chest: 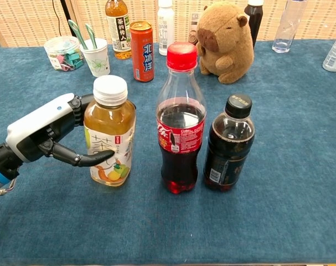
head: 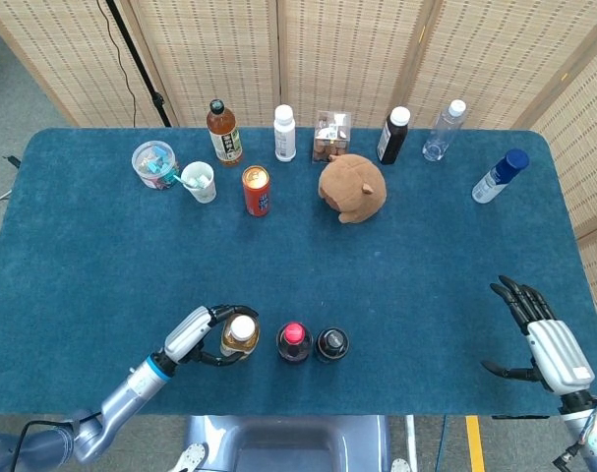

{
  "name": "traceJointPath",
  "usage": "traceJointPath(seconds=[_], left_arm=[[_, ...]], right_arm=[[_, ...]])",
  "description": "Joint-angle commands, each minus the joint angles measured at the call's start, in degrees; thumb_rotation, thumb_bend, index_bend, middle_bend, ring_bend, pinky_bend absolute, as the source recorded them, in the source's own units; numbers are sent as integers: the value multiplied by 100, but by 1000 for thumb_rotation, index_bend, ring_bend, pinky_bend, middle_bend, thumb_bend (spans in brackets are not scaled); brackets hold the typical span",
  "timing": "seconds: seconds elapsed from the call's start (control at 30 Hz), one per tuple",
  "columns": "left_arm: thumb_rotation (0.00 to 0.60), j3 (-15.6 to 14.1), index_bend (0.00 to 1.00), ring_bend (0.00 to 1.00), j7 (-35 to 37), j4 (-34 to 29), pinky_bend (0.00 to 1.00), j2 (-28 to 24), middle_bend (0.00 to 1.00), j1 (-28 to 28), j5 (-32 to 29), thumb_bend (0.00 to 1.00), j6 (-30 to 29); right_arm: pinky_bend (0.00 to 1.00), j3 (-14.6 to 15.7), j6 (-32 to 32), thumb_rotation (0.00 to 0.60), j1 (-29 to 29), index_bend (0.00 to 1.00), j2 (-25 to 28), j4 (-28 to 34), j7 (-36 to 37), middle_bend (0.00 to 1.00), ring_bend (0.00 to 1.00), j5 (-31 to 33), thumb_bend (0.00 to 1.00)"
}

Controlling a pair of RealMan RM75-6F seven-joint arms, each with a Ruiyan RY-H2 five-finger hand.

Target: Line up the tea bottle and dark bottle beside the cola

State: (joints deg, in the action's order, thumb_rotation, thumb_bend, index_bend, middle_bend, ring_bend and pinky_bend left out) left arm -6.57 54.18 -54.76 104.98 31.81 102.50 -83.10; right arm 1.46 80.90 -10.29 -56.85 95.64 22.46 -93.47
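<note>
Left robot hand [chest: 43, 133] wraps the tea [chest: 109, 133], upright on the counter [chest: 278, 221], near front edge; cola [chest: 180, 119] just right of it, small gap, not touching; dark bottle [chest: 229, 143] just beside cola on the far side; row looks nearly done, release judged next; right robot hand [head: 544, 339] well off to the right, fingers spread, holding nothing; chest view shows fingers across the tea label; head view alone shows the right robot hand; further back capybara [head: 352, 187] and can [head: 256, 190].
</note>
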Motion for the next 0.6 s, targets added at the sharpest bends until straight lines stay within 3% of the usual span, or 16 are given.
traceJointPath(seconds=[0.03, 0.47, 0.6], left_arm=[[600, -2, 460, 473, 4, 54, 439, 52, 443, 12, -1, 369, -4], [600, -38, 430, 391, 73, 292, 438, 259, 406, 64, 20, 343, -32], [600, -144, 246, 180, 225, 284, 330, 165, 188, 116, 102, 304, -29]], right_arm=[[0, -4, -6, 600, 1, 0, -2, 3, -7, 0, 0, 1, 0], [0, -35, 31, 600, 19, 0, -4, 4, 23, 0, 0, -17, 0], [0, -56, 22, 600, 16, 0, -11, 8, 56, 0, 0, 10, 0]])
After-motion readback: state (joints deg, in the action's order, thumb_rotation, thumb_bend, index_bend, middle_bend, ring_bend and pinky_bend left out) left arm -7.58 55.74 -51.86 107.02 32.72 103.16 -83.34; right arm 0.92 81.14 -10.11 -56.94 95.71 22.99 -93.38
